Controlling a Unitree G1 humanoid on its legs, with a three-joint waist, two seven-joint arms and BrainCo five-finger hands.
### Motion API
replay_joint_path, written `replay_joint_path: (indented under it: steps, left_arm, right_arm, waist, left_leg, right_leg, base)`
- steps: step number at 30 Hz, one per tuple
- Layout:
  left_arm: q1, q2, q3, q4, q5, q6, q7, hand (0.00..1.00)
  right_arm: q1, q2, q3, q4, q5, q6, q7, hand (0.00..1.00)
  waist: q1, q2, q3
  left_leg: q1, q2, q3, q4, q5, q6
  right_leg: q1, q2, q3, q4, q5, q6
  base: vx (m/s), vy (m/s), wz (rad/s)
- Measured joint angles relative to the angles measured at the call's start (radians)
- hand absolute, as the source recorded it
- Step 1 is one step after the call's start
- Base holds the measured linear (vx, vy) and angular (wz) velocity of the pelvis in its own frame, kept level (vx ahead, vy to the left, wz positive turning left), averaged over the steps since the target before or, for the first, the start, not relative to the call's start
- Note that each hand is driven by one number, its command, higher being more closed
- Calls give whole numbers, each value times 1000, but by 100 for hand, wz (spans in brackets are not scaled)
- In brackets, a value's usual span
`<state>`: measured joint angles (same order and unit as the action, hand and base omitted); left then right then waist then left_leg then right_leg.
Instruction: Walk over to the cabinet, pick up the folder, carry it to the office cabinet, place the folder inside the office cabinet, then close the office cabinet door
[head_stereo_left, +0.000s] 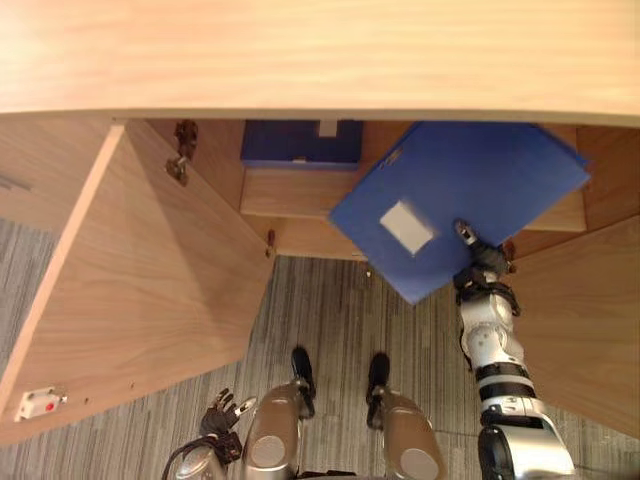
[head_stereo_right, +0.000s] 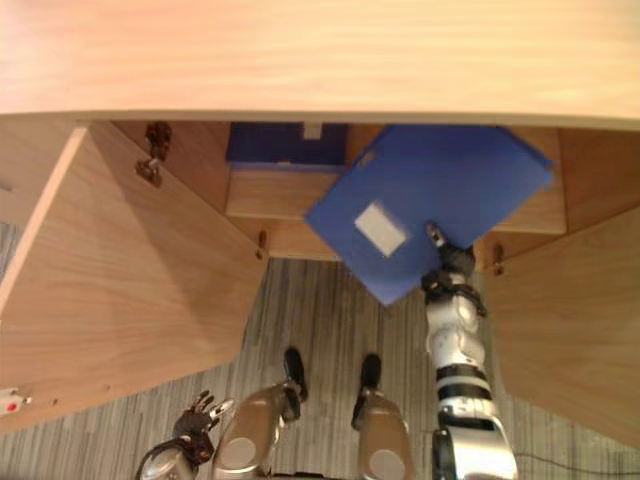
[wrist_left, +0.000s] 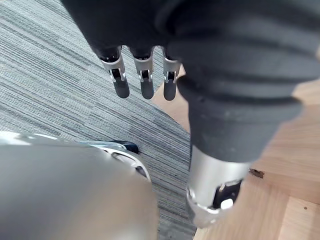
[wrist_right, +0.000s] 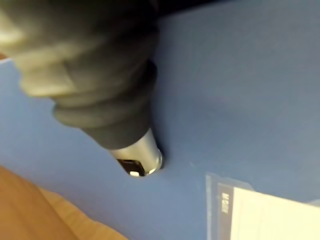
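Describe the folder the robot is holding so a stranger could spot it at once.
Find the wooden cabinet with its doors open. At its opening, right of centre, the right hand pinches a blue folder. Unlike the darker blue box lying square on the shelf behind, it is tilted, lighter, and shows a white label near its lower corner.

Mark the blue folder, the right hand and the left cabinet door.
blue folder (head_stereo_left: 500, 170), left eye view, bare cover.
right hand (head_stereo_left: 482, 264), left eye view, ribbed cover.
left cabinet door (head_stereo_left: 150, 280), left eye view, panel middle.
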<state>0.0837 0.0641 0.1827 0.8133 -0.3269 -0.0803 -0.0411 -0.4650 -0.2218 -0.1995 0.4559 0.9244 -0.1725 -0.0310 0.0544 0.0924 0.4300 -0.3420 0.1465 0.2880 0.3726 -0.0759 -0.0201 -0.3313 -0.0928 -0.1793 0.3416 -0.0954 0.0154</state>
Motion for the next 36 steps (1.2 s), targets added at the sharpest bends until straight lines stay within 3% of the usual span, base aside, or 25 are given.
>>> replay_joint_path:
  steps: [7,11,17,28,32,36]
  left_arm:
    - [-39,-13,58,-19,-23,-8,25,0]
    - [-74,-9,62,-39,-24,-12,37,0]
    - [-85,-2,44,-52,-56,-3,93,0]
    - [-72,-4,-9,-69,-54,13,173,0]
    - [-63,-11,-22,-80,-30,13,189,0]
    - [-58,-22,-21,-80,-21,14,200,0]
  right_arm:
    - [-148,-4,-13,-60,232,-47,-9,100]
    - [-262,-50,-14,-95,320,-72,-21,100]
    - [-468,-120,-82,-161,462,-186,-114,100]
    - [-654,-199,-305,36,677,-292,-285,100]
    - [-738,-249,-328,123,708,-283,-334,100]
    - [-814,-294,-306,226,707,-232,-359,100]
  waist:
    - [9,0,27]
    - [19,0,34]
    - [46,-6,49]
    - [56,-11,53]
    - [61,-11,53]
    - [73,-11,53]
  left_leg:
    - [-300,66,-5,401,-167,19]
    - [-483,76,-16,591,-229,40]
    - [-727,85,-26,825,-292,68]
    - [-838,45,-57,861,-277,79]
    - [-883,34,-73,858,-265,76]
    - [-899,34,-79,866,-263,76]
  right_leg:
    - [-334,-26,55,417,-153,-5]
    - [-532,-55,85,624,-217,0]
    - [-791,-88,134,870,-281,14]
    - [-878,-140,115,928,-295,9]
    - [-909,-152,99,931,-297,7]
    - [-921,-153,96,939,-298,6]
  base:
    - [-121,-25,-13]
    - [-139,14,4]
    - [-152,31,8]
    - [-45,21,16]
    - [24,10,18]
    - [9,7,4]
